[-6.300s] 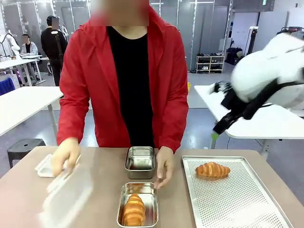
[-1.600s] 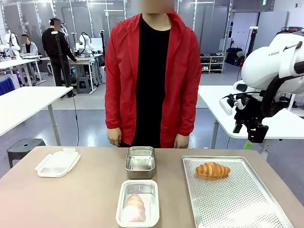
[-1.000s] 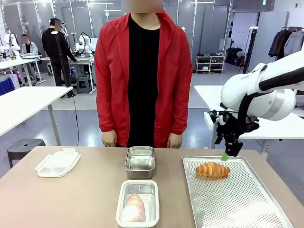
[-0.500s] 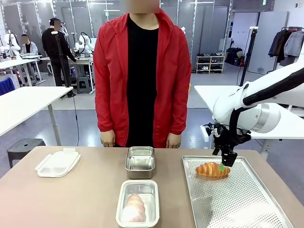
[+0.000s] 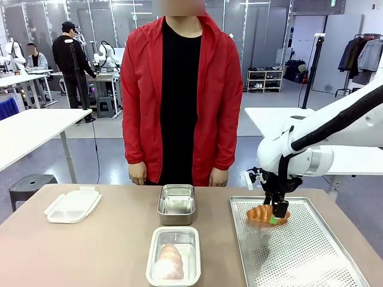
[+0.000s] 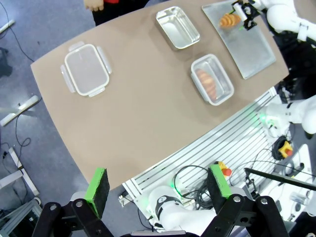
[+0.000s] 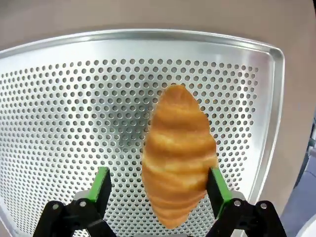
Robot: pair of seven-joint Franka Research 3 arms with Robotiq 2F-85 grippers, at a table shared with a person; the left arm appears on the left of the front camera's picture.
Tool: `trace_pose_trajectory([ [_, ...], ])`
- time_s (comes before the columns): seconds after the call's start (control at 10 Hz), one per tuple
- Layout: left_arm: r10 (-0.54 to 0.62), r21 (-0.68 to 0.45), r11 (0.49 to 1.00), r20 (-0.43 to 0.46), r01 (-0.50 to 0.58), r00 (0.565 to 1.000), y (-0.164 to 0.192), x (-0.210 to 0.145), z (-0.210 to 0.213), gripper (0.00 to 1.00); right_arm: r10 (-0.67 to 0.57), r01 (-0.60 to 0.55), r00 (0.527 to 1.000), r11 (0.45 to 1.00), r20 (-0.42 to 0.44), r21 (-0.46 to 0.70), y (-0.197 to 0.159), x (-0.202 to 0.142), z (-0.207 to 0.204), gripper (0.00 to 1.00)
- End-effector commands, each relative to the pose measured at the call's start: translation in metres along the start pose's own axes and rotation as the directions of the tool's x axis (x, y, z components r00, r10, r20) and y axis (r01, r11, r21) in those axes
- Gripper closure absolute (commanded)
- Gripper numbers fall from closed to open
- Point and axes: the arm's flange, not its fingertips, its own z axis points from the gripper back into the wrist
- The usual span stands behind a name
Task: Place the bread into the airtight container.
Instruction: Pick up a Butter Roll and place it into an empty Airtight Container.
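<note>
Brown worktop [image 5: 90, 251] before a person [image 5: 179, 95] in a red jacket, perforated tray [image 5: 311, 257] at right, open steel container [image 5: 176, 220] mid-worktop, bread [image 7: 177, 158] lying on the tray's far end, right fingers [image 7: 101, 185] spread astride it, left fingers [image 6: 97, 190] spread, high above

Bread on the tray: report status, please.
Right gripper open, astride the bread on the tray, not clamped. Left gripper open, high above table. Empty steel container unlidded, nothing in the way.
</note>
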Motion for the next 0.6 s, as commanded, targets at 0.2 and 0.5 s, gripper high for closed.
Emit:
trace_pose_trajectory([
  [0.2,-0.010,-0.002,1.000,-0.001,0.010,1.000,-0.0007,-0.0011,0.0006,0.00,-0.020,0.021,0.999,1.000,-0.041,0.015,-0.0082,0.0062,-0.0087,0.39],
  [0.5,-0.010,-0.002,1.000,-0.001,0.010,1.000,-0.0007,-0.0011,0.0006,0.00,-0.019,0.019,0.997,1.000,-0.073,0.001,-0.0103,0.0082,-0.0128,0.64],
])
